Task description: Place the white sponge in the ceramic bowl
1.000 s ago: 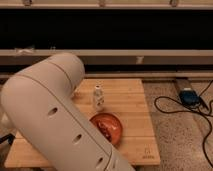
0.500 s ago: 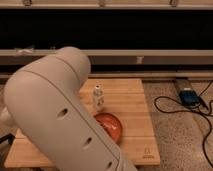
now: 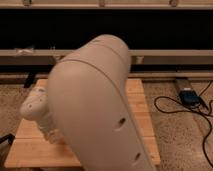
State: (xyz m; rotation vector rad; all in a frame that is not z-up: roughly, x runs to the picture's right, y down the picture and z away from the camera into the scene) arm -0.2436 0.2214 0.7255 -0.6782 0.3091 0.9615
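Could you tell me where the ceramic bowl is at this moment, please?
It cannot be seen in the camera view: the robot arm fills the middle of the picture and covers most of the wooden board. The gripper is partly in view.

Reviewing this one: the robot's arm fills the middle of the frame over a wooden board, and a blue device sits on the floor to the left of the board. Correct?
Not quite. The camera view shows the blue device on the floor to the right of the wooden board. The arm does fill the middle. The gripper is partly in view.
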